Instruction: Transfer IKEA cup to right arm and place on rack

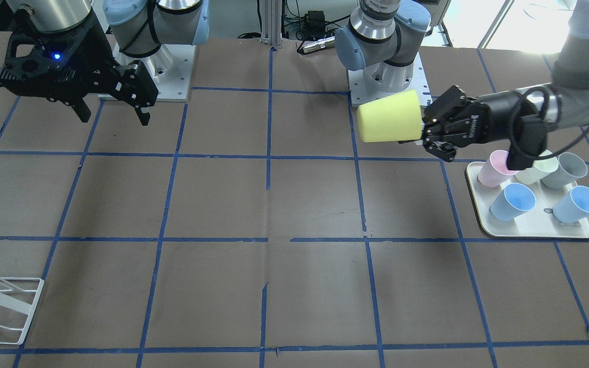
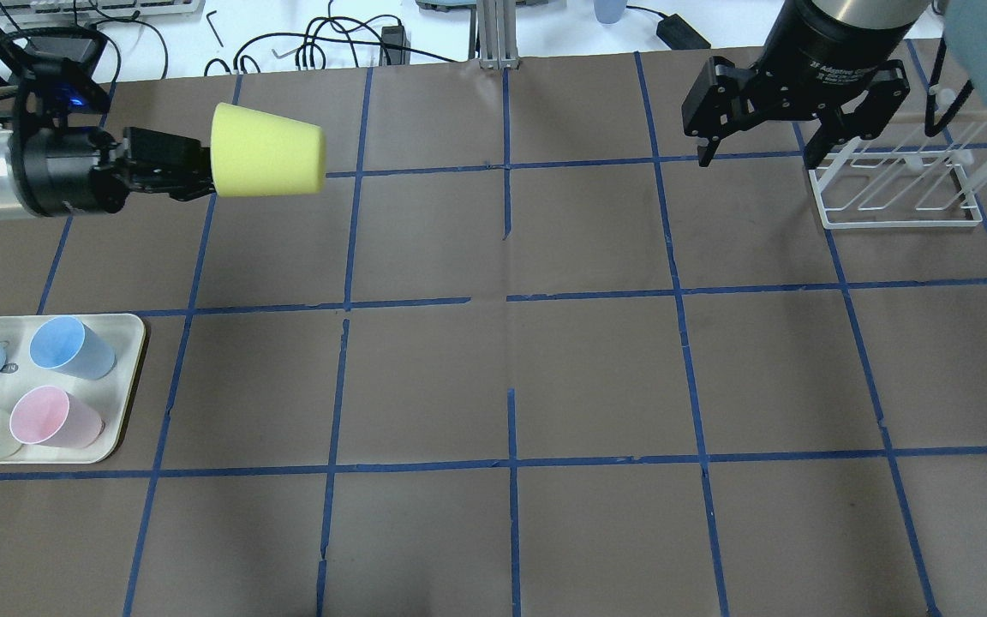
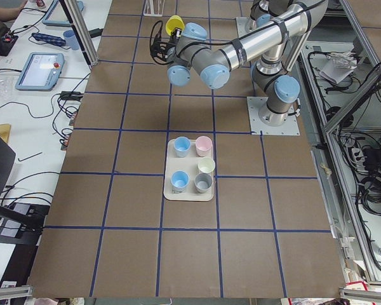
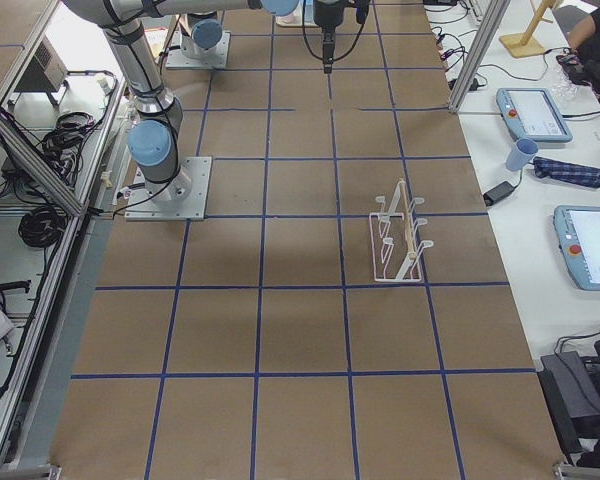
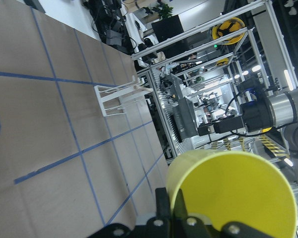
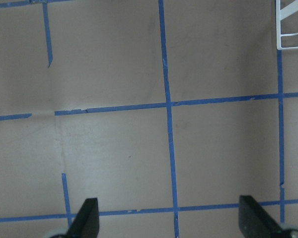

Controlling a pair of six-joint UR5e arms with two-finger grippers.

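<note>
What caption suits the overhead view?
Left gripper holds the IKEA cup sideways over the table; right gripper, jaws open, near the rack.

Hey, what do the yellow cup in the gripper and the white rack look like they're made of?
The yellow cup looks like matte plastic: flat, even colour with no glare. The rack is made of thin white rods, probably coated metal wire, though the white finish hides what lies beneath.
</note>
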